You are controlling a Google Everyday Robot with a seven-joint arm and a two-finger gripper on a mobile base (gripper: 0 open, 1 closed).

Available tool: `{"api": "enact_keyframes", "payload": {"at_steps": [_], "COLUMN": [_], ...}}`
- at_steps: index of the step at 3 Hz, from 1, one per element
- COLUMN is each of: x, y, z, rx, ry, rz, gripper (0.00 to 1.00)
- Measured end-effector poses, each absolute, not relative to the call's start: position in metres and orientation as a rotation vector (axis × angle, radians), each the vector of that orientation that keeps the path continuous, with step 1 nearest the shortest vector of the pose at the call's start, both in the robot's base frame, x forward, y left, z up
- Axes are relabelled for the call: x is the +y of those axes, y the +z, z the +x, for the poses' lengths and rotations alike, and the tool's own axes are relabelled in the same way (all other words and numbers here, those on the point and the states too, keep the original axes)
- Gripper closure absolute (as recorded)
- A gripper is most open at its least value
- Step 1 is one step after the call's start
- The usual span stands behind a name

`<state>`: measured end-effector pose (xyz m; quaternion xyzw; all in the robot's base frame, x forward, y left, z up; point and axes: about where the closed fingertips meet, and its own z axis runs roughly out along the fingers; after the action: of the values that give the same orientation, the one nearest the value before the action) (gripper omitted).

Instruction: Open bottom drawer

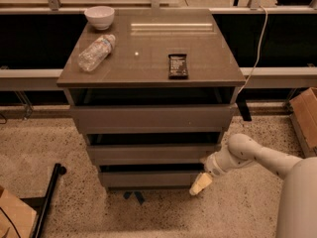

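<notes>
The cabinet has three handleless grey-brown drawers. The bottom drawer (151, 178) is the lowest one, with a plain flat front and a dark gap above it. My gripper (200, 183) hangs at the end of the white arm (257, 155) that comes in from the right. It sits at the right end of the bottom drawer's front, right by its corner. Its pale fingertip points down and left towards the floor. I cannot tell whether it touches the drawer.
On the cabinet top (148, 58) lie a white bowl (99, 17), a plastic bottle (96, 52) on its side and a dark snack bar (178, 65). A cardboard box (305, 114) stands at the right and a black pole (47, 202) lies on the floor at the left.
</notes>
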<state>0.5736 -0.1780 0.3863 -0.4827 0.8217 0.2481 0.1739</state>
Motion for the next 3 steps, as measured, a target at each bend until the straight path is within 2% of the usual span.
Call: {"api": "enact_keyframes", "payload": {"at_steps": [3], "x": [-0.170], "y": [0.335], "z": [0.570], "rx": [2.319], "ry": [0.826], "rz": [-1.288], "gripper": [0.00]}}
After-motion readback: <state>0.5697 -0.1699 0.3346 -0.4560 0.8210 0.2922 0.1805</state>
